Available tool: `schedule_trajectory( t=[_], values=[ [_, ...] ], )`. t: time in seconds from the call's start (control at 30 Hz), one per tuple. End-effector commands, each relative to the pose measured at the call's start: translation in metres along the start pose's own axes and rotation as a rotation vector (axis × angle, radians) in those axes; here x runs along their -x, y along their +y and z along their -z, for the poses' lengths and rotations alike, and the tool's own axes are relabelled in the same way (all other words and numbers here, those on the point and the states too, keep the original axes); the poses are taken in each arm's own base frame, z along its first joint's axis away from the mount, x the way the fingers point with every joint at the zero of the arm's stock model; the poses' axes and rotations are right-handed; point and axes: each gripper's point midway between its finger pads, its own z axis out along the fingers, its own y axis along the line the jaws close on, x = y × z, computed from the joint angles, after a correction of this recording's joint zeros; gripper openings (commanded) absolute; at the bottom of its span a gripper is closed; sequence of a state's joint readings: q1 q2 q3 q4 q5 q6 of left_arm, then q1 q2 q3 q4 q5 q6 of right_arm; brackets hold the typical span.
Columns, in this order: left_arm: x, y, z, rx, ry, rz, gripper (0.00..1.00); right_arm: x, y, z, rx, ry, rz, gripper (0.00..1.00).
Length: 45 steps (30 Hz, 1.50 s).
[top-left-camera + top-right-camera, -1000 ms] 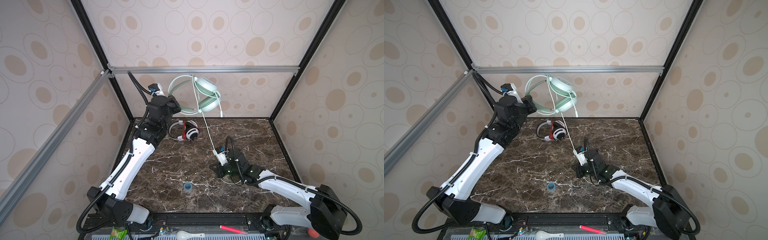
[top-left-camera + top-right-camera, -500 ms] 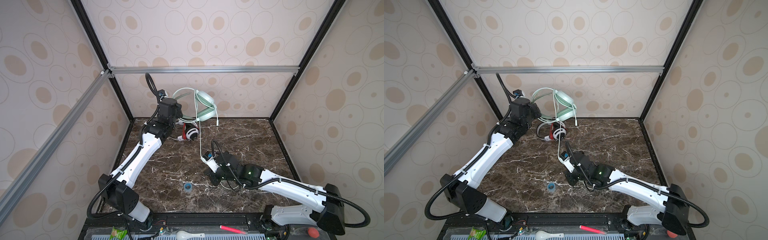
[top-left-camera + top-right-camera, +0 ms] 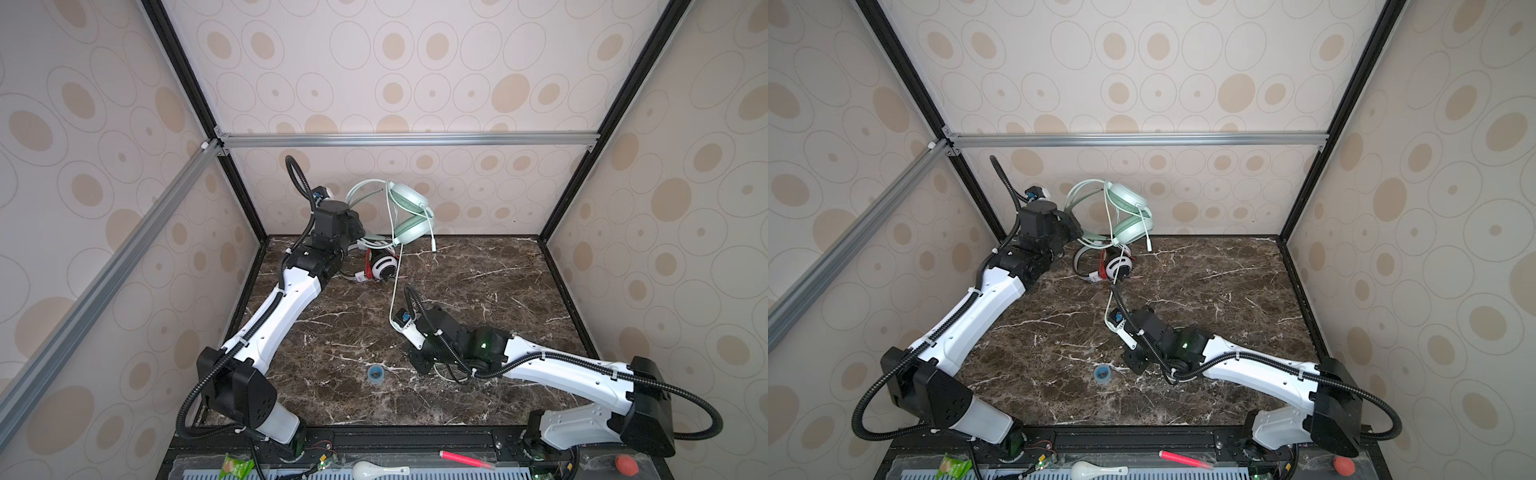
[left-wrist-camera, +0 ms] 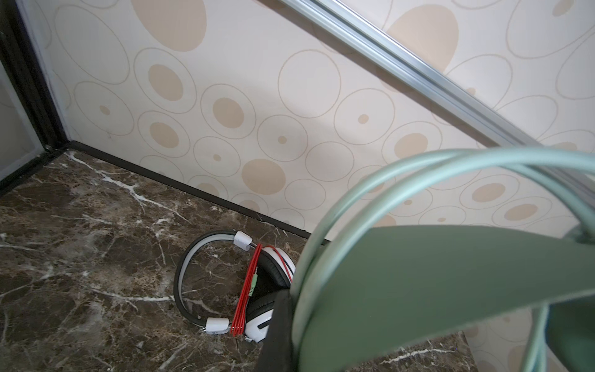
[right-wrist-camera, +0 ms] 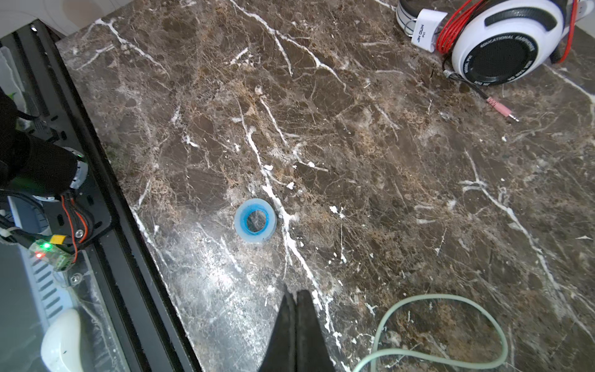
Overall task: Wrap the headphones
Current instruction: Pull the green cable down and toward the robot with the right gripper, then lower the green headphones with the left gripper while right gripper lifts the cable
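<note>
Left wrist view looks past one black finger [image 4: 278, 325] at the broad headband of the pale mint-green over-ear headphones [image 4: 418, 273], which fills the close part of that picture; the left jaws are clamped on this headband. In both top views the left arm [image 3: 286, 299] [image 3: 976, 316] reaches to the far left corner and holds the mint-green headphones [image 3: 409, 203] [image 3: 1127, 199] up in front of the far wall, clear of the dark brown marble tabletop [image 3: 498, 270], with the ear cups hanging to the right of the wrist. Their matching pale mint cord [image 3: 391, 303] drops from the cups to the wrist of the right arm [image 3: 561, 370], which lies low over the near middle of the tabletop. In the right wrist view a loop of that cord [image 5: 444, 295] rests on the marble just beside the right jaws, which are pressed together with nothing visible between their tips; whether they pinch the cord farther back cannot be told. The white-and-black over-ear headphones [image 3: 382, 264] [image 3: 1119, 268] [image 4: 257, 325] [image 5: 505, 42] lie on the tabletop at the far left, below the raised pair and just beside the left arm's wrist, with their thin red cord [image 4: 248, 290] [image 5: 450, 35] bundled against one cup and a pink plug [image 5: 502, 111] on the marble next to them. A small blue roll of tape [image 3: 375, 372] [image 3: 1101, 372] [image 5: 255, 220] sits toward the near edge, left of the right jaws and apart from them.
</note>
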State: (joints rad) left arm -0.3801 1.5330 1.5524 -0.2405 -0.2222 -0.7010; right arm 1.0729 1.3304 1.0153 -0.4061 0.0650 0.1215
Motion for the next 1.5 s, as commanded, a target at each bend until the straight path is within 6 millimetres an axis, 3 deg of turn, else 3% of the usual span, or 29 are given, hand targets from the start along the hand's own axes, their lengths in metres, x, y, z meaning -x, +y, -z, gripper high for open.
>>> schedule_trajectory(
  t=[0.0, 0.33, 0.5, 0.7, 0.87, 1.07, 1.2, 1.47],
  values=[
    [0.068, -0.026, 0.028, -0.131, -0.196, 0.221, 0.0, -0.015, 0.016, -0.008, 0.044, 0.047, 0.053, 0.0],
    [0.063, -0.034, 0.036, -0.184, -0.125, 0.29, 0.0, -0.015, 0.01, -0.015, 0.0, 0.087, 0.079, 0.0],
    [0.06, -0.02, 0.038, -0.131, -0.151, 0.23, 0.0, -0.008, 0.017, -0.011, 0.038, 0.071, 0.085, 0.0],
    [0.055, 0.006, 0.027, 0.001, -0.215, 0.073, 0.0, 0.008, 0.022, 0.01, 0.036, 0.049, 0.116, 0.0],
    [0.047, 0.014, 0.018, 0.086, -0.233, -0.116, 0.0, 0.027, 0.021, 0.031, 0.021, 0.016, 0.153, 0.0],
    [0.009, 0.027, 0.003, 0.176, -0.18, -0.346, 0.0, 0.065, 0.015, 0.065, -0.021, -0.037, 0.228, 0.0],
    [-0.028, 0.019, 0.0, 0.174, -0.114, -0.544, 0.0, 0.089, 0.005, 0.099, -0.036, -0.065, 0.273, 0.0],
    [-0.08, 0.016, 0.013, 0.117, -0.037, -0.687, 0.0, 0.113, -0.057, 0.132, -0.176, -0.026, 0.234, 0.0]
  ],
)
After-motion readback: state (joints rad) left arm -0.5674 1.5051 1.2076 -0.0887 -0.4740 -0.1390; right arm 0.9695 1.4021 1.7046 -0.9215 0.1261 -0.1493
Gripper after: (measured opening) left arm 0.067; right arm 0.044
